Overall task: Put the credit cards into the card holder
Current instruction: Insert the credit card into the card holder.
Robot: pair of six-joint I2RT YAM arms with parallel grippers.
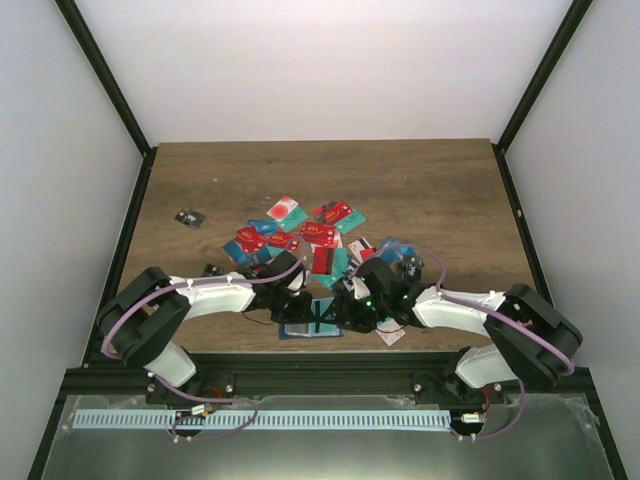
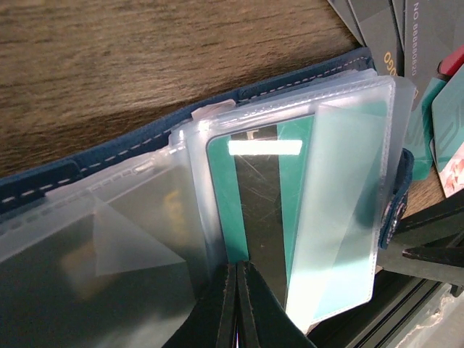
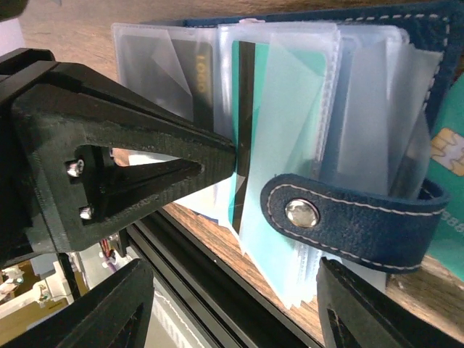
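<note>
The navy card holder lies open at the table's near edge, its clear sleeves fanned out. A teal credit card with a dark stripe sits partly inside one sleeve. My left gripper is shut on that card's near edge; its black fingers show in the right wrist view. My right gripper stands open below the holder's snap strap, with nothing held between its fingers. More credit cards in red, teal and blue lie in a heap behind the holder.
Two black cards lie left of the heap. A white card lies under the right arm. The black frame rail runs right along the table's near edge under both grippers. Dark cards lie beyond the holder.
</note>
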